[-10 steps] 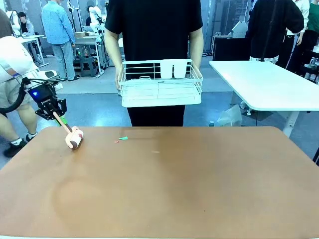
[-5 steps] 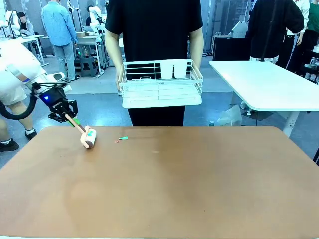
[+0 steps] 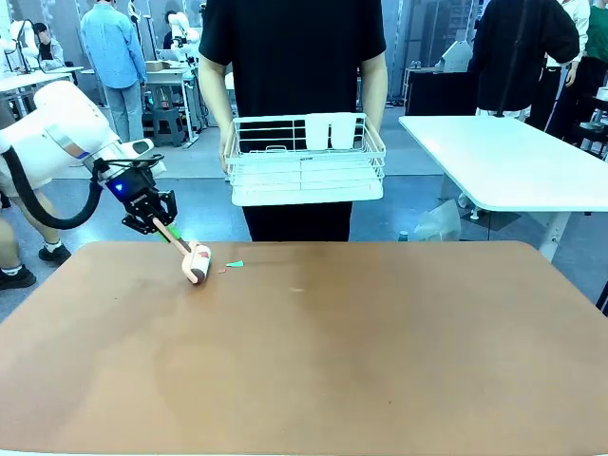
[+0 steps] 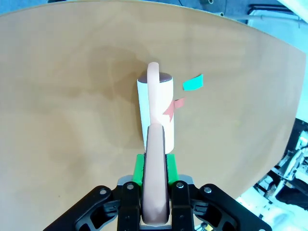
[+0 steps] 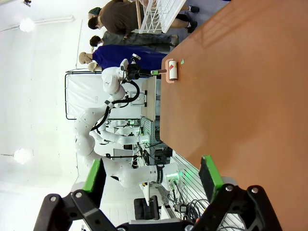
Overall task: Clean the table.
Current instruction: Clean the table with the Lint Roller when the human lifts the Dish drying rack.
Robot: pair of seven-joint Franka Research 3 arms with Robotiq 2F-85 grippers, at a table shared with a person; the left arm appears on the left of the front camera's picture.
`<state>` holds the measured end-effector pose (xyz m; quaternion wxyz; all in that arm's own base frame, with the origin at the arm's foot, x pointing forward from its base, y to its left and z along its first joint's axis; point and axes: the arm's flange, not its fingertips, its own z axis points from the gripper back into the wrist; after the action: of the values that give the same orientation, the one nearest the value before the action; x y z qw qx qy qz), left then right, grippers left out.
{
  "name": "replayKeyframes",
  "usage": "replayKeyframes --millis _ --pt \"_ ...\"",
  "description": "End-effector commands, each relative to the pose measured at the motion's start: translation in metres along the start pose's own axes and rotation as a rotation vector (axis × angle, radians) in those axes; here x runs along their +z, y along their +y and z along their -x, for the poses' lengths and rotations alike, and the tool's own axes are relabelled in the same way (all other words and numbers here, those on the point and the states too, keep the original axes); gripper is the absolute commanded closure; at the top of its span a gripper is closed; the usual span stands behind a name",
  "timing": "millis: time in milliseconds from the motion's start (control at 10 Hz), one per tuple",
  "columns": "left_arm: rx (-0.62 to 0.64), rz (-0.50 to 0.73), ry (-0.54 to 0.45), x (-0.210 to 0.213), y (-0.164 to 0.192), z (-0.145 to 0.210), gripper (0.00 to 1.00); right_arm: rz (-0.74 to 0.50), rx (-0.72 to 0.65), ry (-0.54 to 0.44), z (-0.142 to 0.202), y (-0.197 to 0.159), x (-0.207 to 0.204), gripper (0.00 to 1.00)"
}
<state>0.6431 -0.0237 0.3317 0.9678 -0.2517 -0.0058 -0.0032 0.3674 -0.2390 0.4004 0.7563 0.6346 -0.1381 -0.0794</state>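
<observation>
The left tool (image 4: 155, 166) clamped the smooth peach handle of a lint roller (image 3: 197, 263); the right tool (image 5: 151, 180) gaped empty. On the matte reddish-brown, round-cornered worktop (image 3: 380, 361), its white cylinder rested near the far-left corner, beside a teal scrap (image 4: 193, 83) and a red scrap (image 4: 178, 102).

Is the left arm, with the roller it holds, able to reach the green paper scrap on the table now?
Probably yes. The left gripper holds the roller close beside the green scrap, with bare table between them and nothing in the way.
</observation>
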Motion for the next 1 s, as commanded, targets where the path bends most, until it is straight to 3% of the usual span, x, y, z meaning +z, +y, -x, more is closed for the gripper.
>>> replayKeyframes --millis 0,500,900 --pt "0.001 0.008 0.063 -0.035 -0.001 0.004 0.79 -0.005 0.002 0.001 0.000 0.004 0.000 0.00" --pt "-0.032 0.003 0.145 -0.095 -0.044 0.011 0.79 -0.005 0.002 0.001 0.000 0.004 0.000 0.00" --pt "-0.059 0.009 0.144 -0.122 -0.073 0.016 0.79 -0.005 0.002 0.001 0.000 0.004 0.000 0.00"
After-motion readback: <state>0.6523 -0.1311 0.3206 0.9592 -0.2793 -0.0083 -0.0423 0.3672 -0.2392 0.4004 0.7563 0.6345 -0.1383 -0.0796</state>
